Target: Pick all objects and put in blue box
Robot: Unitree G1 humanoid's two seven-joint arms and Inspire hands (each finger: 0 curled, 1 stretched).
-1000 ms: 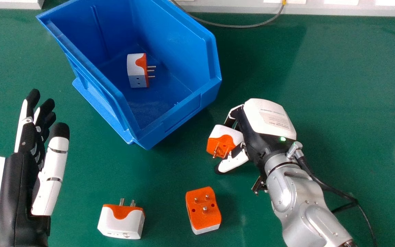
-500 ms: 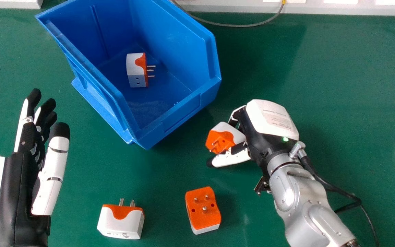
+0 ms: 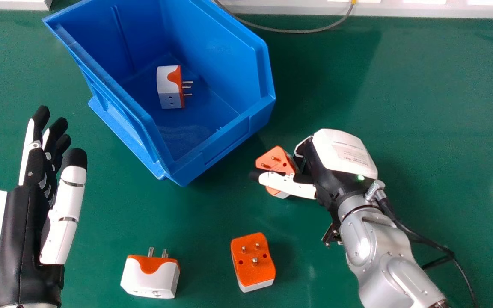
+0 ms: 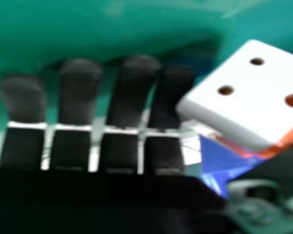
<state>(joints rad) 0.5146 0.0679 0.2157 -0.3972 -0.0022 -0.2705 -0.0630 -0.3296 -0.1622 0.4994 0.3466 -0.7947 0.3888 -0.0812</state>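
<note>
Right hand [image 3: 340, 154], fingers part-curled, pinches orange-and-white adapter [image 3: 276, 159] against thumb, near blue box [image 3: 229, 139]. Second adapter [image 3: 169, 87] inside box; two more adapters [image 3: 150, 276] on surface [image 3: 426, 102]. Left hand [image 3: 22, 231]: fingers extended, empty.

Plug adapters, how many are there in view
4: one plug adapter inside the blue box, one at the right hand, two on the green table: one prongs up, the other farther left, prongs pointing away.
</note>
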